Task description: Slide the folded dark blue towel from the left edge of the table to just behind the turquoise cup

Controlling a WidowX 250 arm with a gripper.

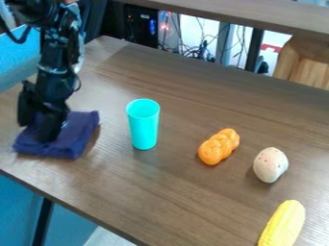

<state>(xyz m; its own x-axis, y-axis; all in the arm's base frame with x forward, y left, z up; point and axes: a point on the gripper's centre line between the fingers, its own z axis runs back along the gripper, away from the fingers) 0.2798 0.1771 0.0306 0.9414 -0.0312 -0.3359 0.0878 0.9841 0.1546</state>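
Camera view: A black robot arm hangs at the left side of a brown wood-grain counter, its claw down at a dark purple cloth that lies folded near the counter's left edge. The claw is open, not clenched on the fabric. Just to the right of the cloth, a turquoise cup stands upright. Farther right lie an orange braided bread, set at a slant, and a pale, speckled potato near it, the two apart. At lower right, a yellow ear of corn runs out of view at the bottom edge. Beyond the counter, tangled cables hang beside a dark box, below a wooden ledge.
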